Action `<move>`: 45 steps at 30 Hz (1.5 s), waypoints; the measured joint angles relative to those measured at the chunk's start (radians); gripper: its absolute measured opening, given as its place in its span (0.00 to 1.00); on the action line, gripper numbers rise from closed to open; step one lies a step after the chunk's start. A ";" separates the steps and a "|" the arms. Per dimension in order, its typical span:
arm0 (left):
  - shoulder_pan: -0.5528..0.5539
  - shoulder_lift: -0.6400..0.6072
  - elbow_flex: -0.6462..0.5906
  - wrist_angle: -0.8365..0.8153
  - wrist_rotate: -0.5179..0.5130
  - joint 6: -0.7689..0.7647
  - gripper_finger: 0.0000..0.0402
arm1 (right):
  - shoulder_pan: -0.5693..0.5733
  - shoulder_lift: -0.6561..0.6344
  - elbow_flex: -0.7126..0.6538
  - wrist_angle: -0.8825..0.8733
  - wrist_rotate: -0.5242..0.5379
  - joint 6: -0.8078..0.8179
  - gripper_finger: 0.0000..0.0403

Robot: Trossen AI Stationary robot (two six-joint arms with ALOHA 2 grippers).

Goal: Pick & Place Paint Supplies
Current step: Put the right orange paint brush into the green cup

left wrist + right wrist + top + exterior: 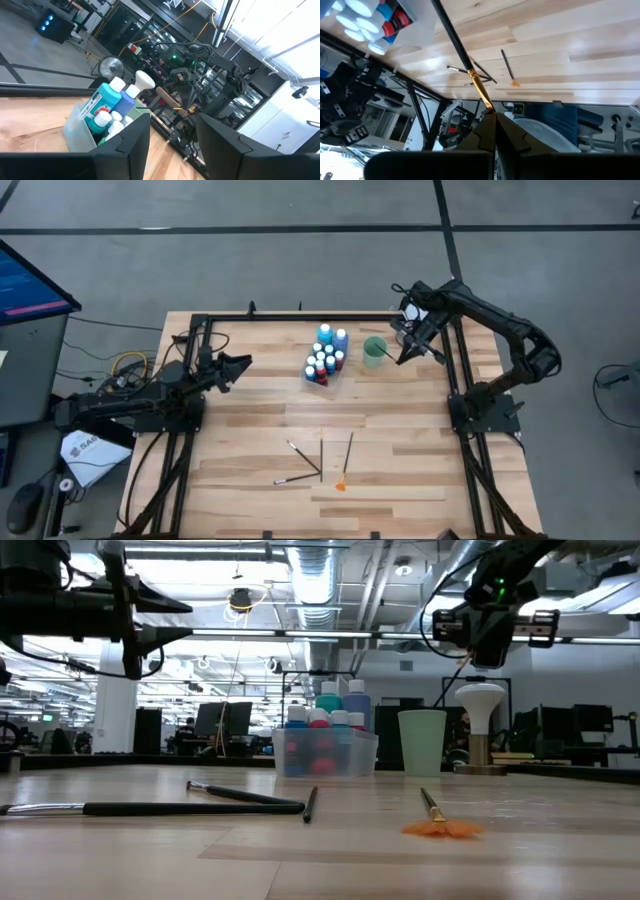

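Clear tray [322,379]: paint bottles [327,356] inside | right gripper [404,357] clamps paintbrush [462,52] beside cup [375,351] | left gripper [244,363] parted, empty

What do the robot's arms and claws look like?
Both arms are dark, almost black, built from jointed tube segments on black frame stands. The left claw has two chunky, angular black fingers. The right claw has dark fingers narrowing to a point. A small green light glows on the right arm's wrist.

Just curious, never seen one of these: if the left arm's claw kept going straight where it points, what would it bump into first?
Probably the clear tray of paint bottles: the left gripper hangs above the table, fingers apart, aimed toward it. It might pass over instead; height is unclear.
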 joint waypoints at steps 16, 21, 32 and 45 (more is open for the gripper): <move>0.000 0.000 0.000 0.030 0.001 0.000 0.38 | 0.002 -0.001 0.000 0.050 0.026 -0.004 0.00; 0.000 0.000 0.000 0.032 0.001 -0.019 0.38 | 0.006 -0.001 0.000 0.093 0.030 0.008 0.00; 0.000 0.000 0.000 0.040 0.001 -0.027 0.38 | 0.006 -0.001 0.000 0.150 0.084 0.020 0.06; 0.000 0.000 0.000 0.050 0.027 -0.027 0.38 | 0.046 -0.001 0.031 0.372 0.084 -0.001 0.21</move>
